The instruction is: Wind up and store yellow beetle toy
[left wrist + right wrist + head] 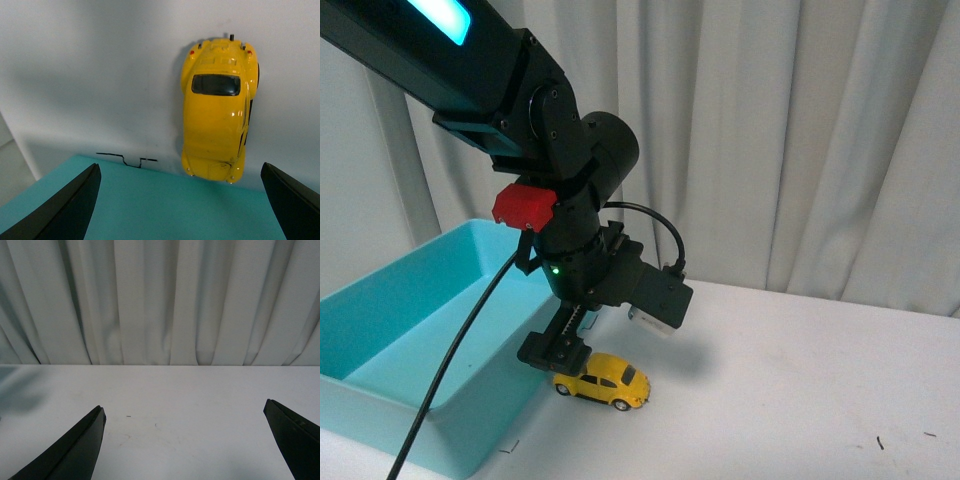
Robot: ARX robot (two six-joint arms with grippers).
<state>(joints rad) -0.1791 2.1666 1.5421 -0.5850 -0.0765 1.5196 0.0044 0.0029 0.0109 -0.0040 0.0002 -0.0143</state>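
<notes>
— Where is the yellow beetle toy (603,380) sitting?

— On its wheels on the white tabletop (800,380), just beside the right-hand wall of the teal bin (390,300). In the front view the bin lies at about 9 o'clock from the toy. Whether the car touches the bin's wall I cannot tell.

— And the left pincer (556,352)?

— It hangs pointing downward above the bin's edge, with the toy at about 4 o'clock from it. In the left wrist view its two dark fingers (70,205) stand wide apart with only teal plastic and tabletop between them. The car lies beyond the tips, seen from above, not gripped, with its red tail lights at the end away from the bin.

— The right pincer (182,440)?

— Also spread wide and holding nothing. Its wrist view shows bare tabletop between the fingers and a pale pleated curtain (160,300) at 12 o'clock. The right arm does not appear in the front view.

— Anything inside the bin?

— The part that shows holds nothing I can make out.
</notes>
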